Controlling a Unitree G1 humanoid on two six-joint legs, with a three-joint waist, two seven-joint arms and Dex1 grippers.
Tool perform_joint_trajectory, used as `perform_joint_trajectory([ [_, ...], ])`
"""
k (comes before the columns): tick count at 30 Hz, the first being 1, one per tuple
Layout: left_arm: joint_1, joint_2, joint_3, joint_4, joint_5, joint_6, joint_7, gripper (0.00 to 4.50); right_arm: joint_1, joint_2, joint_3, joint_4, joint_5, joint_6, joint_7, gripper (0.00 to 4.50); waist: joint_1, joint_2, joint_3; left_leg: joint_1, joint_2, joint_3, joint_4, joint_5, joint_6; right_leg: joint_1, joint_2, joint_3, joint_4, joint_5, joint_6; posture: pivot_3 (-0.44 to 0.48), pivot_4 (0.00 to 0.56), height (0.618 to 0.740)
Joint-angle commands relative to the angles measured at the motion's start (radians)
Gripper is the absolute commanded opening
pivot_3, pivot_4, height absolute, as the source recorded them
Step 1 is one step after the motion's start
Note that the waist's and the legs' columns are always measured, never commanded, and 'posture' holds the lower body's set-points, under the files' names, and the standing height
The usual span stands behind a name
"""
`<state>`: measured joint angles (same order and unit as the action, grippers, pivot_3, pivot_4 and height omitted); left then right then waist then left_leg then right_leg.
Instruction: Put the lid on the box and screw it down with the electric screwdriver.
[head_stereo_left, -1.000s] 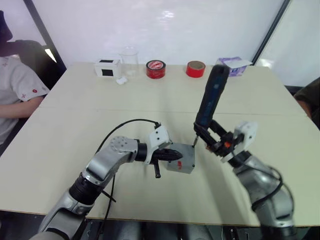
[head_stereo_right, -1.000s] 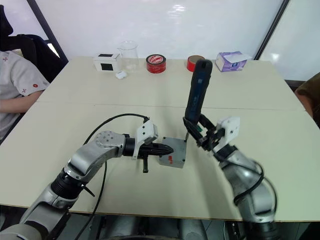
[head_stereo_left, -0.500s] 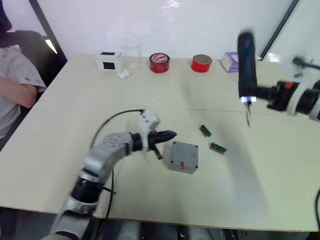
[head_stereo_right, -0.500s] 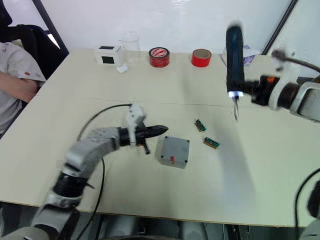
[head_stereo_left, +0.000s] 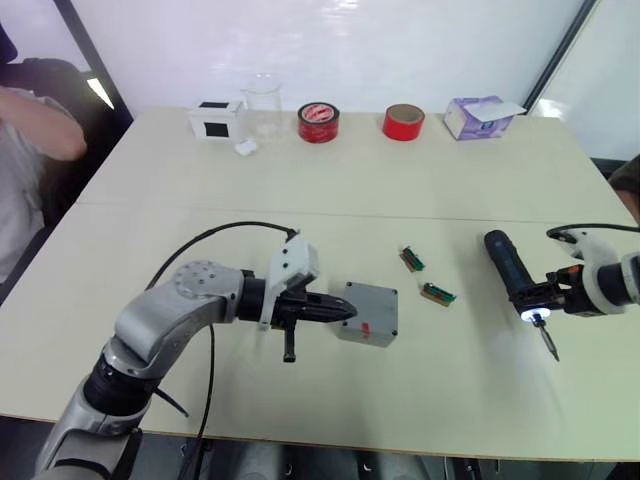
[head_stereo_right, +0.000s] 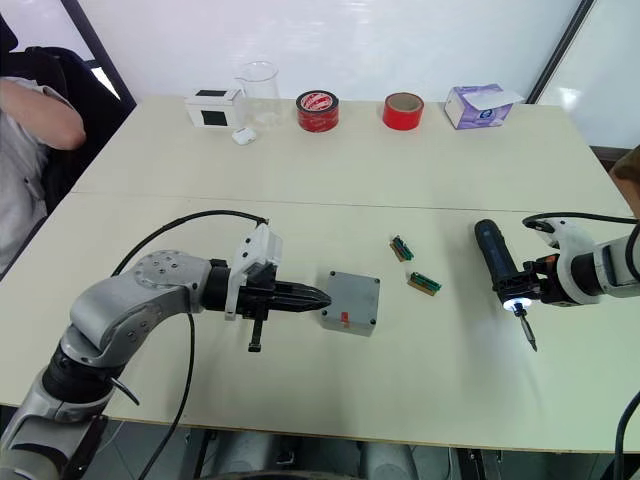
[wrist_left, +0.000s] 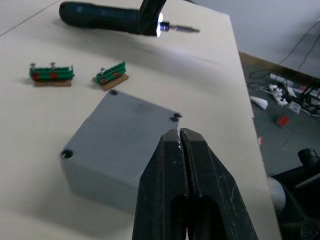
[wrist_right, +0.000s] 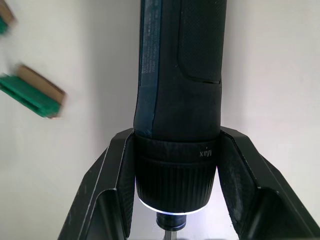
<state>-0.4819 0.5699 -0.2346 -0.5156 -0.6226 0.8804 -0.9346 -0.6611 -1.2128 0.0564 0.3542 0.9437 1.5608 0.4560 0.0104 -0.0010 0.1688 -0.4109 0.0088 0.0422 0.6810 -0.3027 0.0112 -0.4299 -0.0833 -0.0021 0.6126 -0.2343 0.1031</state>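
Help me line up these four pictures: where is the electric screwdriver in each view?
Left eye view: electric screwdriver lying at the table's right, in the right gripper.
Right eye view: same place.
Left wrist view: beyond the closed box, tip lit.
Right wrist view: between the fingers.
Shared landmark: green terminal blocks.

From my remote seat: box (head_stereo_right: 350, 301) w/ lid (wrist_left: 131, 123) on it at table (head_stereo_right: 300, 150) centre, L gripper (head_stereo_right: 318, 296) hovering above its left edge, two small boards (head_stereo_right: 412, 265) just right-behind, electric screwdriver (head_stereo_right: 499, 268) lying far right in R gripper (wrist_right: 172, 210), tape rolls (head_stereo_right: 360, 111) along rear edge.
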Motion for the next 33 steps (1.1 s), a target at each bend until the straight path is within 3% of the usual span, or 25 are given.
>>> perform_joint_trajectory([
  [1, 0.003, -0.011, -0.003, -0.032, -0.019, 0.002, 0.019, 0.0, 0.014, 0.009, -0.04, -0.046, -0.06, -0.01, 0.038, 1.83, 0.0, 0.0, 0.0, 0.0, 0.001, 0.0, 0.001, 0.0, 0.0, 0.0, 0.001, 0.0, 0.0, 0.0, 0.0, 0.0, 0.15, 0.74],
  [4, 0.005, -0.021, -0.001, -0.024, -0.025, 0.011, 0.034, 0.0, 0.091, 0.019, -0.056, -0.097, -0.088, -0.011, 0.058, 1.83, 0.003, 0.0, 0.0, 0.0, 0.001, 0.0, 0.001, 0.0, 0.0, 0.001, 0.002, 0.0, 0.0, 0.0, 0.0, 0.0, 0.15, 0.74],
  [6, -0.001, -0.033, -0.001, -0.013, -0.027, 0.022, 0.047, 0.0, 0.149, 0.023, -0.067, -0.128, -0.111, -0.026, 0.068, 2.81, 0.005, 0.0, 0.0, 0.0, 0.001, -0.001, 0.001, 0.0, 0.0, 0.001, 0.002, 0.0, 0.001, 0.0, 0.001, 0.0, 0.15, 0.74],
  [10, -0.015, -0.05, 0.018, 0.036, -0.027, 0.038, 0.068, 0.0, 0.199, 0.031, -0.096, -0.155, -0.161, -0.065, 0.086, 4.26, 0.003, -0.002, -0.001, 0.002, 0.001, -0.002, 0.002, 0.0, 0.0, 0.004, 0.002, 0.0, 0.001, 0.001, 0.001, 0.0, 0.15, 0.74],
  [11, -0.021, -0.06, 0.041, 0.054, -0.046, 0.047, 0.072, 0.0, 0.207, 0.027, -0.099, -0.164, -0.171, -0.08, 0.096, 4.43, 0.003, -0.002, -0.001, 0.003, 0.001, -0.002, 0.003, 0.0, 0.0, 0.005, 0.001, -0.001, 0.001, 0.001, 0.001, 0.0, 0.15, 0.74],
  [18, -0.066, -0.053, 0.199, 0.215, -0.106, 0.054, 0.081, 0.0, 0.125, -0.07, -0.093, -0.195, -0.252, -0.278, 0.294, 4.43, -0.003, -0.001, 0.0, 0.003, 0.001, -0.001, 0.004, 0.0, 0.0, 0.004, 0.001, 0.0, 0.001, 0.002, 0.003, 0.0, 0.15, 0.74],
  [23, -0.049, 0.021, 0.159, 0.244, -0.022, -0.008, 0.05, 0.0, 0.08, -0.108, -0.164, -0.265, -0.272, -0.419, 0.407, 4.43, -0.013, 0.0, 0.0, 0.003, 0.002, -0.001, 0.003, 0.0, 0.0, 0.002, 0.003, 0.0, 0.003, 0.002, 0.003, 0.0, 0.15, 0.74],
  [27, -0.026, 0.04, 0.073, 0.229, 0.047, -0.049, 0.038, 0.0, 0.274, -0.084, -0.323, -0.545, -0.159, -0.449, 0.538, 4.43, 0.002, -0.001, 0.0, 0.003, 0.002, -0.002, 0.002, 0.0, 0.0, 0.003, 0.003, 0.0, 0.003, 0.002, 0.003, 0.0, 0.15, 0.74],
  [31, -0.013, 0.076, -0.051, 0.226, 0.154, -0.117, 0.0, 0.0, 0.481, -0.007, -0.329, -0.859, -0.089, -0.449, 0.537, 4.43, 0.005, -0.001, -0.001, 0.002, 0.002, -0.003, 0.003, 0.0, 0.0, 0.004, 0.002, -0.001, 0.003, 0.002, 0.004, 0.0, 0.15, 0.74],
  [33, -0.012, 0.084, -0.078, 0.23, 0.179, -0.135, -0.016, 0.0, 0.532, 0.029, -0.316, -0.934, -0.078, -0.455, 0.517, 4.43, 0.003, -0.002, -0.001, 0.003, 0.002, -0.003, 0.003, 0.0, 0.0, 0.004, 0.001, 0.0, 0.003, 0.003, 0.004, 0.0, 0.15, 0.74],
])
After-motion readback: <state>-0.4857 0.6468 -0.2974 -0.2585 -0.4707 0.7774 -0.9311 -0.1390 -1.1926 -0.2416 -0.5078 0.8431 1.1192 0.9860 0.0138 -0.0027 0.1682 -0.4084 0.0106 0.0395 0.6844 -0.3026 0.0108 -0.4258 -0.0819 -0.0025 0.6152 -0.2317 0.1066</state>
